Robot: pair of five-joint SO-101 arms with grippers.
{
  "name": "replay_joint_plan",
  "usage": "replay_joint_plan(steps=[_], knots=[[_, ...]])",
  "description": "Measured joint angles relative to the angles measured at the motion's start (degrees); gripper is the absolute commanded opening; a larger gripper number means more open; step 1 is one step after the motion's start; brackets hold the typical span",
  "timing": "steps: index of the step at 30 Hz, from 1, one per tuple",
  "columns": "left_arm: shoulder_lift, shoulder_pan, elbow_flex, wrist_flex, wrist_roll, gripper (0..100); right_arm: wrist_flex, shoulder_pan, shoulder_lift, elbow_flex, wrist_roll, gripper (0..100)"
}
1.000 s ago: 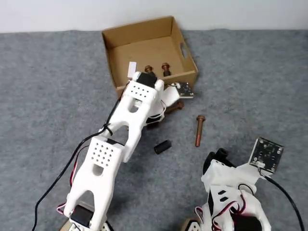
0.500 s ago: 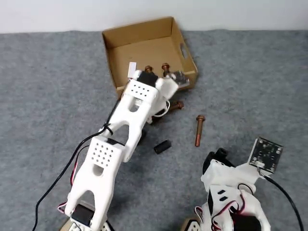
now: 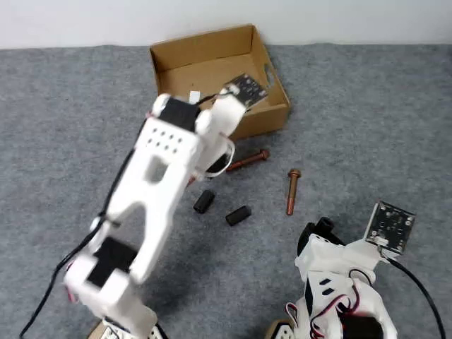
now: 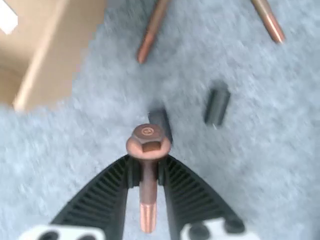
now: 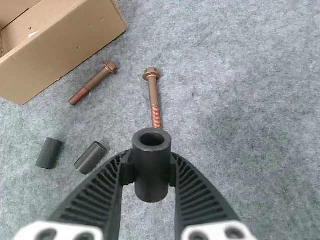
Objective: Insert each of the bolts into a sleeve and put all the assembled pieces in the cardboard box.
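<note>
Our left hand (image 4: 148, 162) pinches a bolt (image 4: 148, 185) just under its head. Our right hand (image 5: 151, 160) pinches a sleeve (image 5: 151, 172) upright, its bore open. We judge misalignment the main risk: a tilted bolt could catch the sleeve's rim and twist out of either grip. Loose bolts (image 5: 154, 100) and loose sleeves (image 5: 90, 157) lie on the table (image 3: 367, 106). The cardboard box (image 3: 212, 41) stands open, but our left arm (image 3: 162, 162) hides part of its floor, so we cannot tell its contents.

Left arm (image 3: 159, 176) extended forward and raised, left gripper (image 4: 147, 165) with jaws clamped on a bolt (image 4: 148, 142). Right arm (image 3: 342, 289) folded low over its base, right gripper (image 5: 151, 159) with jaws clamped on a sleeve (image 5: 151, 175).
</note>
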Motion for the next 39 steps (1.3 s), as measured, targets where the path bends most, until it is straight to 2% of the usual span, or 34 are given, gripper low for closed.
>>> replay_joint_plan(steps=[5,9,15,20,27,33,39], knots=[[-15.82,-2.46,17.58,-8.62,6.33,0,0.0,0.0,0.0,0.0,0.0,0.8],[-28.66,-2.37,33.14,-12.22,12.31,0,0.7,-0.26,0.0,-0.09,0.09,0.9],[-50.55,-2.99,51.34,-18.46,19.08,0,1.76,-6.24,0.0,-0.18,4.48,0.9],[-69.54,-2.9,60.84,-23.3,20.48,0,1.76,-10.02,0.0,-0.18,4.66,0.9],[-89.32,-2.99,72.18,-24.62,21.54,0,-0.26,-24.26,0.0,-0.18,4.84,0.9],[-102.68,-2.9,78.59,-28.13,30.24,0,-0.53,-32.44,0.0,-0.18,5.01,0.9],[-108.31,-2.64,80.18,-28.48,31.03,1,-0.53,-40.88,0.09,0.88,8.26,0.9]])
